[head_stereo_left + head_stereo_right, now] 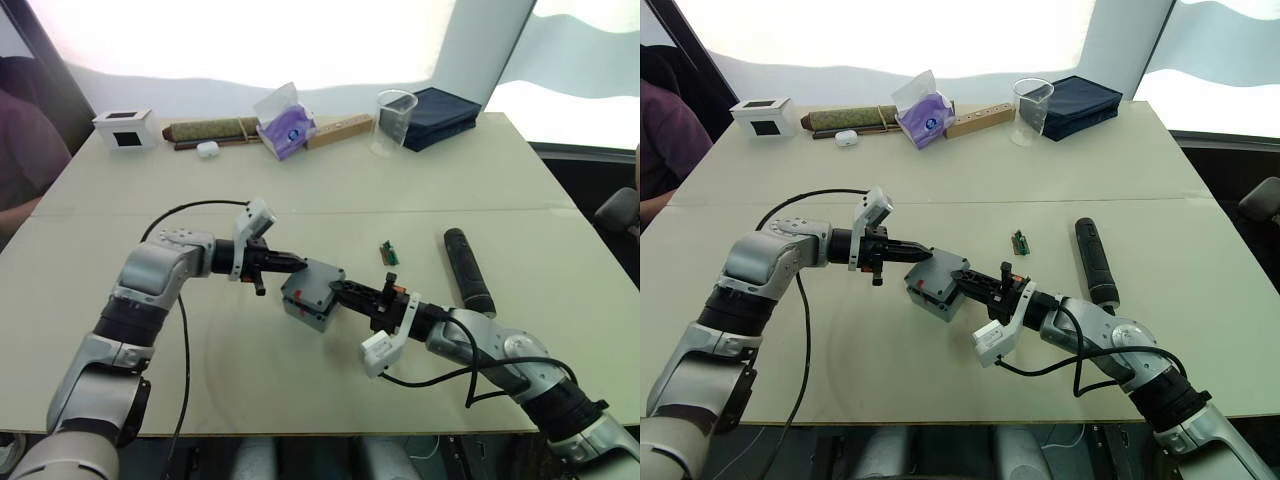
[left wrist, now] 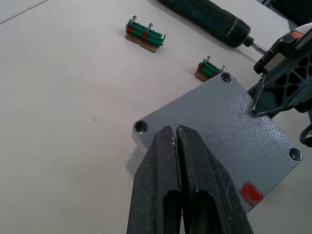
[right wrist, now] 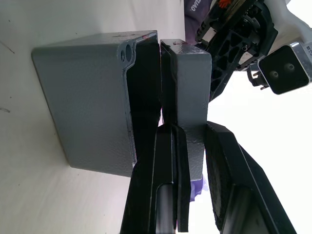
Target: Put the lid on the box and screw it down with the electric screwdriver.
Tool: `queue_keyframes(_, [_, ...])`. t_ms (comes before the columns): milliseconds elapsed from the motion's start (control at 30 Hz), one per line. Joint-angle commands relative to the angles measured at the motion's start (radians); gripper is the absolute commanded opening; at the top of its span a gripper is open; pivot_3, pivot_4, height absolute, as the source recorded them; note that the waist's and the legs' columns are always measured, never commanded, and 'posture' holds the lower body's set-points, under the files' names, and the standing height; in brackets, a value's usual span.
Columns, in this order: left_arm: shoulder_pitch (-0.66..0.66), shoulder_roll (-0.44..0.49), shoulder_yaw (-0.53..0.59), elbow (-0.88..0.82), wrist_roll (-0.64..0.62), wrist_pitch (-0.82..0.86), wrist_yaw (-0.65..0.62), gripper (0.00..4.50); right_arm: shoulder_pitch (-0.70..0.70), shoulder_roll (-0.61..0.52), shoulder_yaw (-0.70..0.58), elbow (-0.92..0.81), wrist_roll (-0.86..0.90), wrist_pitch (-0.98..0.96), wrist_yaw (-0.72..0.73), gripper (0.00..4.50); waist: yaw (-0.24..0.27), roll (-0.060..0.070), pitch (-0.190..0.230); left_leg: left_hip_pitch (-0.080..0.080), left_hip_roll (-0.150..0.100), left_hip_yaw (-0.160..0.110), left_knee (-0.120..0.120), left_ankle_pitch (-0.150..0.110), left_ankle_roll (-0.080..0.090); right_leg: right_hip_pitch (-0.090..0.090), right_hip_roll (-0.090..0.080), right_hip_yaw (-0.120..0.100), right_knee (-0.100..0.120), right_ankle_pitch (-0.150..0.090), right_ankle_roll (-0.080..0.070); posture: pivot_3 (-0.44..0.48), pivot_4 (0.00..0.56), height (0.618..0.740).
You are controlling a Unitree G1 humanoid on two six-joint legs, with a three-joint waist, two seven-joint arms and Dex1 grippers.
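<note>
The grey box (image 3: pixel 90 97) sits mid-table, tipped slightly, with a red mark on its side. The grey lid (image 2: pixel 229 126) lies over its opening. In the right wrist view a dark gap shows between the lid (image 3: pixel 192 78) and the box. My right gripper (image 3: pixel 192 127) is shut on the lid's edge, one finger in that gap and the other on the outer face. My left gripper (image 2: pixel 175 129) is shut and empty, its tips over the lid's top near a corner hole. The black electric screwdriver (image 1: pixel 468 270) lies on the table to the right, apart from both grippers.
A small green terminal block (image 1: pixel 389 253) lies between box and screwdriver. Along the far edge stand a white cube (image 1: pixel 122 128), a brown stick (image 1: pixel 212 130), a purple bag (image 1: pixel 285 125), a clear cup (image 1: pixel 395 118) and a dark blue case (image 1: pixel 440 113). A person (image 1: pixel 20 150) sits at far left.
</note>
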Motion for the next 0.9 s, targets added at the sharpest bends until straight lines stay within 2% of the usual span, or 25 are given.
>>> queue_keyframes(33, [0.0,0.01,-0.009,-0.048,0.011,-0.017,-0.012,0.07,0.005,0.002,-0.012,-0.005,-0.006,-0.013,-0.007,0.29,0.001,0.0,0.0,0.0,0.0,0.0,0.0,0.0,0.0,0.0,0.0,0.0,0.0,0.0,0.0,0.0,0.15,0.737])
queue_keyframes(233, [0.034,0.017,-0.064,-0.117,0.048,-0.043,-0.023,0.07,0.035,-0.008,-0.009,-0.003,-0.015,-0.019,-0.01,0.29,0.001,0.0,0.0,0.001,0.0,0.0,0.0,0.0,0.0,0.002,0.0,0.0,0.0,0.0,0.0,0.0,0.15,0.737])
queue_keyframes(467, [0.052,0.006,-0.07,-0.144,0.055,-0.037,-0.011,0.07,0.049,-0.013,-0.022,-0.004,-0.018,-0.013,-0.014,0.29,0.004,0.0,0.0,0.003,0.0,0.0,0.001,0.0,0.0,0.005,0.0,0.0,0.0,0.0,0.0,0.0,0.15,0.737])
queue_keyframes(700, [0.077,0.022,-0.176,-0.152,0.179,-0.096,0.02,0.07,0.073,-0.017,-0.025,0.002,-0.023,-0.013,-0.02,0.29,0.01,0.0,-0.001,0.005,0.0,0.0,0.001,0.0,0.0,0.007,-0.001,0.0,0.0,0.0,0.0,0.0,0.15,0.737])
queue_keyframes(767, [0.106,0.041,-0.242,-0.166,0.227,-0.095,0.017,0.0,0.08,-0.017,-0.034,-0.004,-0.014,-0.008,-0.019,1.3,0.015,0.0,-0.002,0.006,-0.001,0.0,0.001,0.0,0.0,0.01,-0.001,0.0,-0.001,0.0,0.0,0.0,0.15,0.737])
queue_keyframes(900, [0.154,0.058,-0.286,-0.166,0.26,-0.079,0.019,0.0,0.098,-0.025,-0.057,-0.034,-0.013,0.002,-0.016,2.53,0.016,0.0,-0.006,0.025,-0.001,0.0,-0.001,-0.008,0.013,0.029,0.0,0.0,-0.006,-0.002,-0.001,0.0,0.15,0.737])
